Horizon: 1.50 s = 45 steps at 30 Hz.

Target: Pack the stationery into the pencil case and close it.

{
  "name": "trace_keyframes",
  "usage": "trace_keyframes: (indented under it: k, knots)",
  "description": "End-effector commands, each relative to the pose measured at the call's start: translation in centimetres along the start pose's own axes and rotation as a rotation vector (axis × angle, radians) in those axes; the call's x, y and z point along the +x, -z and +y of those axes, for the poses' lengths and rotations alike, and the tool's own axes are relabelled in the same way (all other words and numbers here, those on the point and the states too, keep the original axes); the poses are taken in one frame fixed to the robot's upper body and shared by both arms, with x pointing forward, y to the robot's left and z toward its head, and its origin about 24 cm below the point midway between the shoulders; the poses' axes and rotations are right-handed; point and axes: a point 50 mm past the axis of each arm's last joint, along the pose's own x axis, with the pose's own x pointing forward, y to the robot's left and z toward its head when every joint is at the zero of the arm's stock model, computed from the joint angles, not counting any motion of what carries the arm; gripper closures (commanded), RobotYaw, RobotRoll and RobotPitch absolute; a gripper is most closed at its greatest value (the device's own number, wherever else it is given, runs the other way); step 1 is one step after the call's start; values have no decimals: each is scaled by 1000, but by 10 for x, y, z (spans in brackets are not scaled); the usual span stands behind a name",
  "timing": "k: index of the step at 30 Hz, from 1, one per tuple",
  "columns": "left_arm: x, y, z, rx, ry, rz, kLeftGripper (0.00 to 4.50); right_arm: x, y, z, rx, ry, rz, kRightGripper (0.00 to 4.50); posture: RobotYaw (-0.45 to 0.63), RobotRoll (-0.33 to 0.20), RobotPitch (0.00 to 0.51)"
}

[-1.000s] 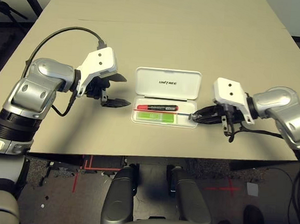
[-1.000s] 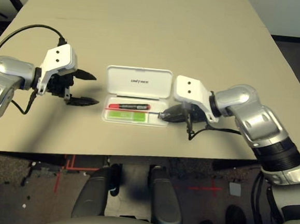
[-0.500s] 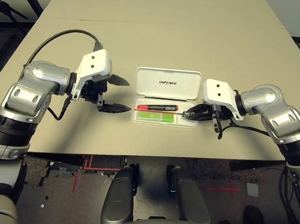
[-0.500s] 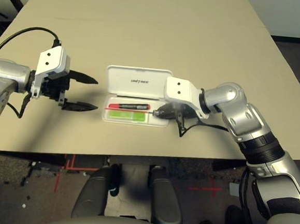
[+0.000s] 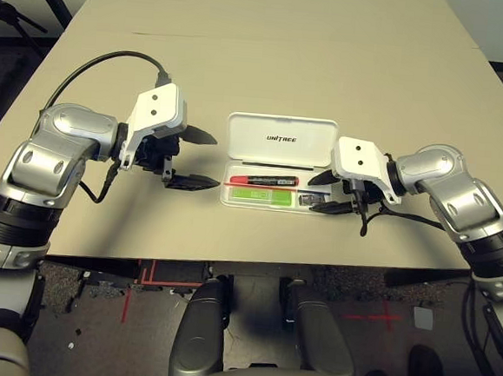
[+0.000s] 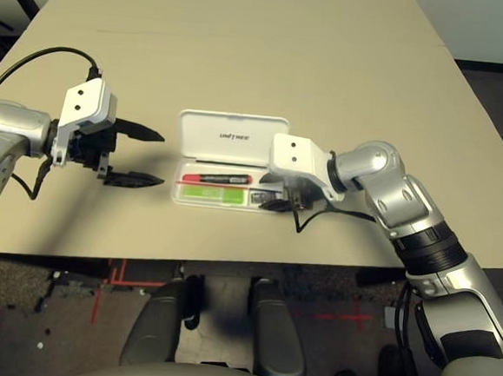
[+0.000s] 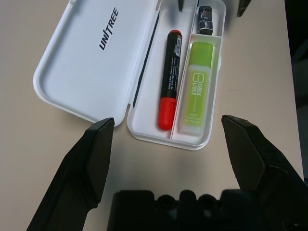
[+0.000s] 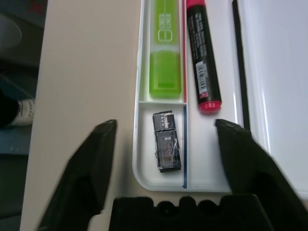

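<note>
The pencil case (image 7: pixel 96 53) looks like smooth white plastic with a slight sheen — the red marker (image 7: pixel 169 79) beside the light-green stick (image 7: pixel 197 86) is glossier. The table (image 5: pixel 288 52) is matt beige; the gripper fingers (image 7: pixel 89 163) look matt black.

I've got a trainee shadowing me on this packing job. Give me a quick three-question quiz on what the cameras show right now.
1. True or false: the case lid is shut.
2. Which item lies in the small end compartment, by the right gripper? A) the marker B) the green stick C) the small dark block
3. What state are the fingers of the left gripper in?

Key
1. False: the lid lies open on the table.
2. C. The marker and stick lie side by side in the long compartments.
3. Open, holding nothing, off the case's left end.
</note>
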Motion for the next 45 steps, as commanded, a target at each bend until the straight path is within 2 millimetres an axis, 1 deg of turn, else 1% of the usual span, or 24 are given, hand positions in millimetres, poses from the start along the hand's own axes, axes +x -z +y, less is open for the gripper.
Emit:
trace_keyframes:
  k: [1, 5, 9, 11, 12, 13, 14, 18, 22, 23, 29, 33, 36, 39, 45]
  knots:
    - [-7, 4, 5, -9, -32, 2, 0, -11, 2, 0, 52, -42, -65, 18, 22, 0, 203]
    - [-16, 12, 18, -29, -96, 18, 0, -33, 13, -2, 115, -76, -166, 18, 12, 0, 201]
    - [-25, 18, 31, -41, -151, 44, 0, -57, 21, -5, 126, -72, -272, 18, -2, 0, 198]
    - [-29, 22, 39, -96, -203, 69, 0, -67, 24, -7, 134, -40, -296, 18, -13, 0, 196]
    - [-30, 25, 44, -121, -235, 84, 370, -71, 25, -7, 138, -28, -304, 0, -13, 0, 196]
    - [-30, 27, 48, -140, -267, 95, 611, -74, 26, -8, 138, -18, -309, 0, -17, 0, 195]
    - [-30, 28, 51, -152, -299, 108, 949, -76, 27, -8, 139, -9, -312, 0, -22, 0, 194]
    - [-26, 32, 64, -188, -393, 135, 2590, -87, 35, -9, 152, 41, -283, 0, -30, 0, 193]
    - [-16, 32, 76, -181, -429, 134, 4169, -94, 39, -9, 157, 69, -317, 0, -44, 0, 194]
    - [-13, 30, 78, -176, -428, 129, 4472, -94, 40, -9, 162, 73, -321, 0, -48, 0, 193]
    - [12, 22, 93, -134, -439, 106, 4472, -92, 41, -5, 164, 68, -352, 0, -76, 0, 191]
    - [35, 11, 98, -74, -376, 99, 4472, -91, 42, 0, 172, 73, -368, 0, -107, 0, 188]
    - [51, 2, 98, -36, -308, 94, 4472, -92, 42, 4, 177, 88, -378, 0, -127, 0, 186]
    - [60, -2, 95, -9, -241, 91, 4472, -93, 42, 7, 183, 102, -379, 0, -137, 0, 184]
    - [63, -6, 90, 19, -138, 96, 4472, -92, 43, 10, 193, 113, -383, 0, -136, 0, 186]
